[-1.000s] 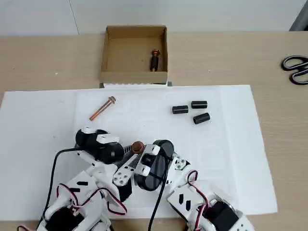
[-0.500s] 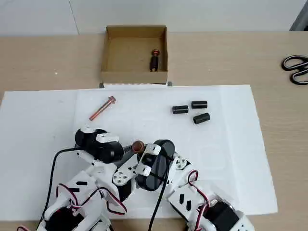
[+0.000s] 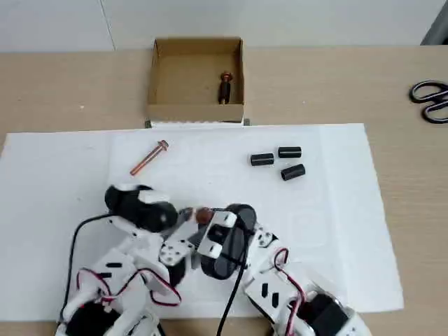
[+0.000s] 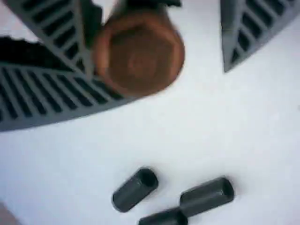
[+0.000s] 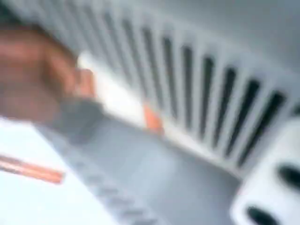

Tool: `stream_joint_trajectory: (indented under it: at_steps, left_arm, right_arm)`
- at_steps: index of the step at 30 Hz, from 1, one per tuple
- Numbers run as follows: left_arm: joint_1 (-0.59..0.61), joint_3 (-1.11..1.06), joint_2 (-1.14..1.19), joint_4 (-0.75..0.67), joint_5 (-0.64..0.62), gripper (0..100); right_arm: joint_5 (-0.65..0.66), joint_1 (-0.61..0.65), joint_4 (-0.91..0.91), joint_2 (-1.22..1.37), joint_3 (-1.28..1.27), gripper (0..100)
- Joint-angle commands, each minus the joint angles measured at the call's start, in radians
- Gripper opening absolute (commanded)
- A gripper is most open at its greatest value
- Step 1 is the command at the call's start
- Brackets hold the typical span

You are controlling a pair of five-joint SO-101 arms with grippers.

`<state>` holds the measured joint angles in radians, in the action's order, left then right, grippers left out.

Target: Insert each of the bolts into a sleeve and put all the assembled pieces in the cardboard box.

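I am looking down on a table (image 3: 70, 91) with white paper (image 3: 336, 224) spread over it. Both arms are sitting close together near the paper's front edge. The left gripper (image 4: 154, 33) is standing with its jaws wide apart. A copper bolt (image 4: 138, 54) is showing head-on between them, lying against one finger and clear of the other. The right gripper (image 3: 212, 222) is sitting just beside it; I cannot tell how its jaws are standing. A second bolt (image 3: 148, 158) is lying loose on the paper, and three black sleeves (image 3: 262, 159) are lying close together farther right. The box (image 3: 152, 77) is sitting beyond the paper, holding one assembled piece (image 3: 225, 87). Scissors (image 3: 430, 100) are lying at the table's right edge.
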<state>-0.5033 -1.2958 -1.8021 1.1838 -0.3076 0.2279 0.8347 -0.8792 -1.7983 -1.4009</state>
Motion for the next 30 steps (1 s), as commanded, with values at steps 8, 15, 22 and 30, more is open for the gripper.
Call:
stream_joint_trajectory:
  at_steps: [8, 15, 22, 30]
  left_arm:
    - [0.064, 0.097, 0.003, 0.003, 0.025, 17]
    - [0.068, 0.197, 0.003, 0.002, -0.011, 17]
    - [0.172, 0.22, -0.002, 0.002, -0.011, 0]
    - [0.465, 0.111, -0.002, 0.002, -0.002, 1]
  right_arm:
    - [0.008, -0.028, 0.041, -0.013, -0.002, 0.2]
    - [0.003, -0.028, 0.041, -0.013, -0.017, 0.2]
    - [0.0, -0.127, 0.041, -0.015, -0.048, 0.2]
    - [-0.002, -0.288, 0.031, -0.012, -0.049, 0.2]
